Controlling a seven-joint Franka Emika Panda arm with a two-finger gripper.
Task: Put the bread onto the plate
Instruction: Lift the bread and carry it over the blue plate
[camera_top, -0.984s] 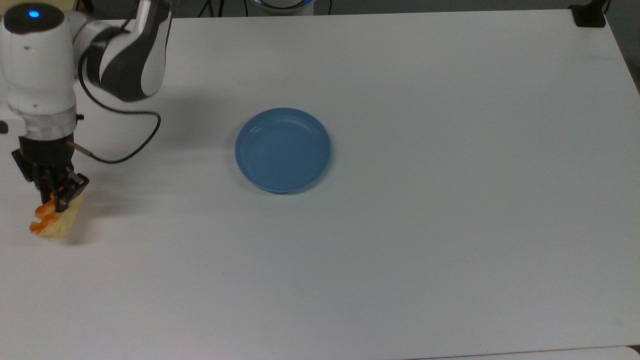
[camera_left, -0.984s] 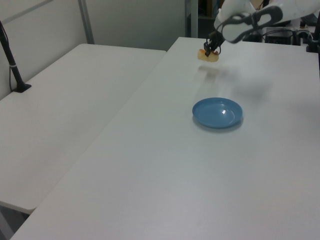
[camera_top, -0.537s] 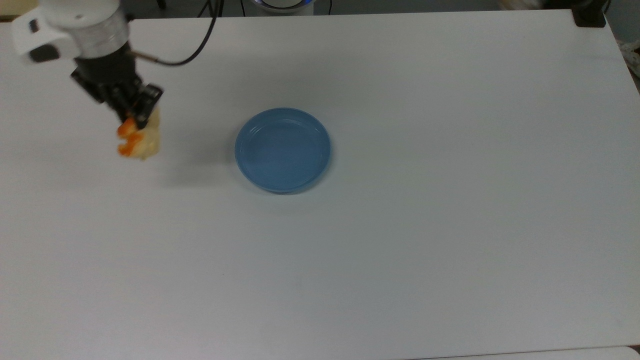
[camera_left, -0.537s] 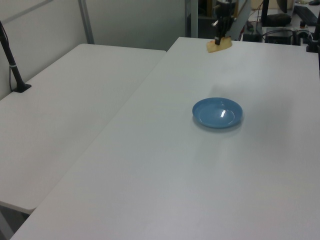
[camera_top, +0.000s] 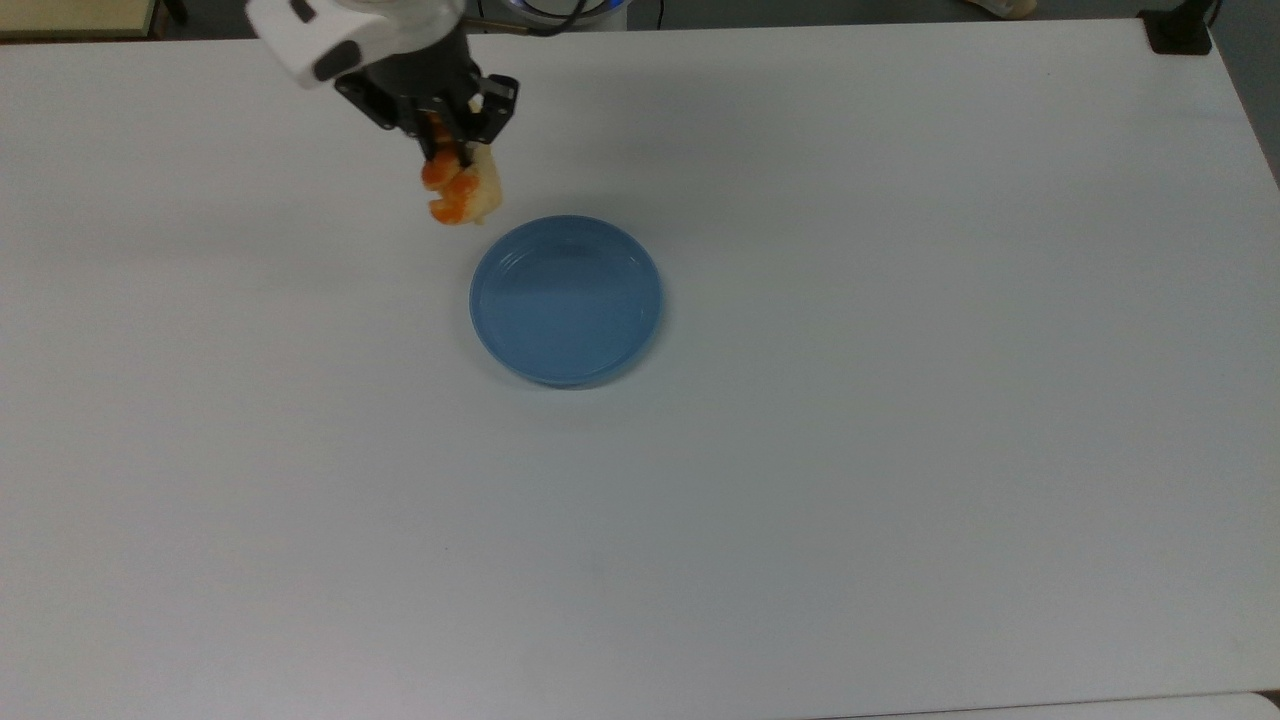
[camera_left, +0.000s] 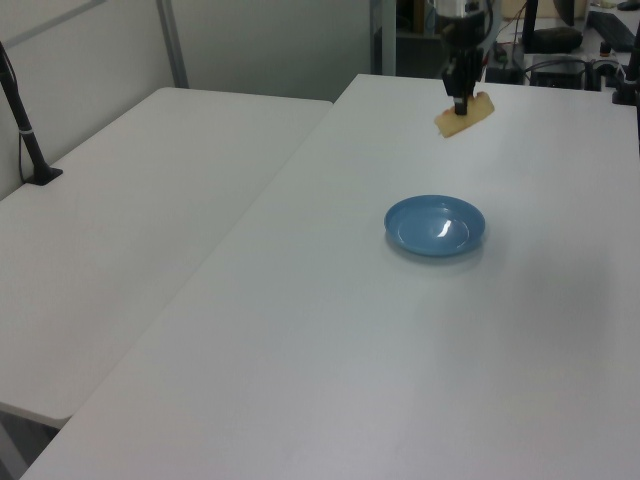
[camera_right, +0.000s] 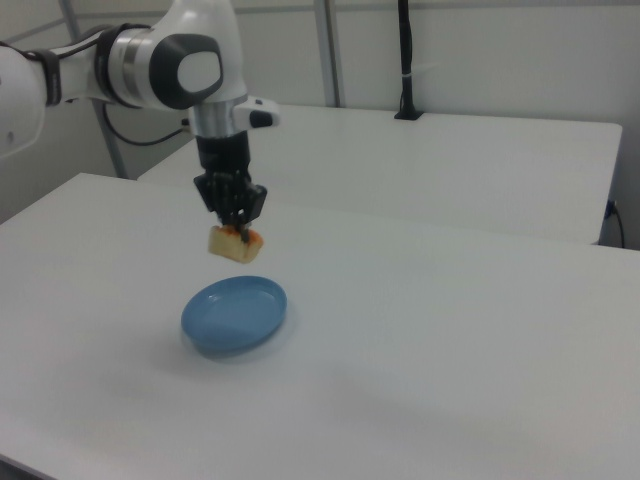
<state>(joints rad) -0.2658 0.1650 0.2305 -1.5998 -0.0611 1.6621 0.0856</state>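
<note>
My gripper (camera_top: 455, 135) is clamped on the bread (camera_top: 465, 192), my jaws pinching its upper end so that the loaf hangs below them, clear of the white table (camera_top: 900, 450); taking the plate (camera_top: 566, 300) as my mark, the bread hangs in the air just off the plate's rim, toward the top view's upper left, not over the dish's middle; in the right view the bread (camera_right: 234, 243) hangs above the plate (camera_right: 234, 315), near its far edge, with open air between them; in the left view the bread (camera_left: 465, 112) tilts, one end higher than the other, beyond the plate (camera_left: 435, 225); the plate lies flat and bare on the table.
</note>
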